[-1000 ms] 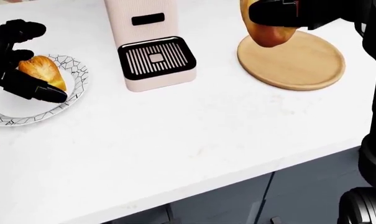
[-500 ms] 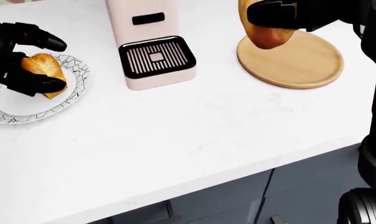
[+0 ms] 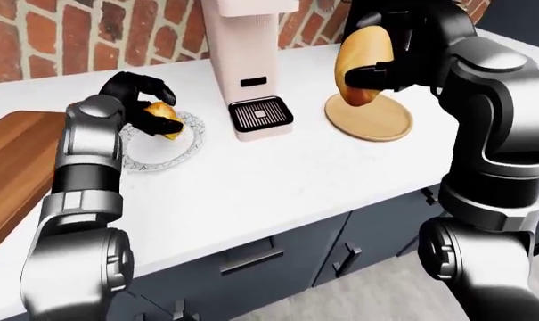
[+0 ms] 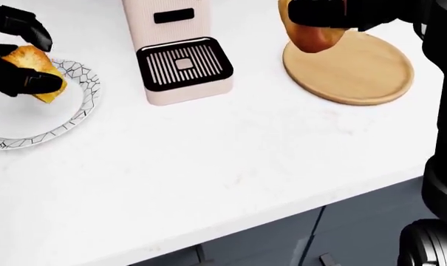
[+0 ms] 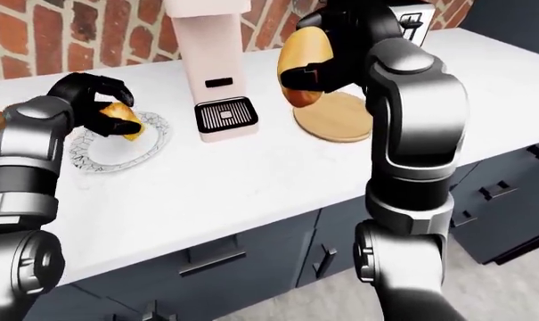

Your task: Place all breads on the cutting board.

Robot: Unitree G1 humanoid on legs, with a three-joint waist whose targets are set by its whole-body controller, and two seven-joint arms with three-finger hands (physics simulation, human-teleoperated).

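A round wooden plate lies at the upper right of the head view. Just over its left rim hangs a long golden bread loaf (image 4: pixel 310 36), with my right hand (image 4: pixel 321 15) shut on it. At the upper left, my left hand (image 4: pixel 38 60) is shut on a small golden pastry (image 4: pixel 32 62), fingers over it and thumb under it. The pastry sits at the upper rim of a white plate (image 4: pixel 31 119) with a black crackle edge. Whether it still touches the plate I cannot tell.
A beige coffee machine (image 4: pixel 180 58) with a black drip grille stands between the two plates. A brown wooden cutting board lies on the white counter at the left. A brick wall (image 3: pixel 55 33) runs behind; a toaster (image 5: pixel 414 15) stands at the top right. Dark cabinet fronts (image 3: pixel 278 257) lie below.
My left fingers have closed round the pastry and carried it up and left toward the plate's upper rim. The right hand and its loaf have hardly moved. The view shifted slightly.
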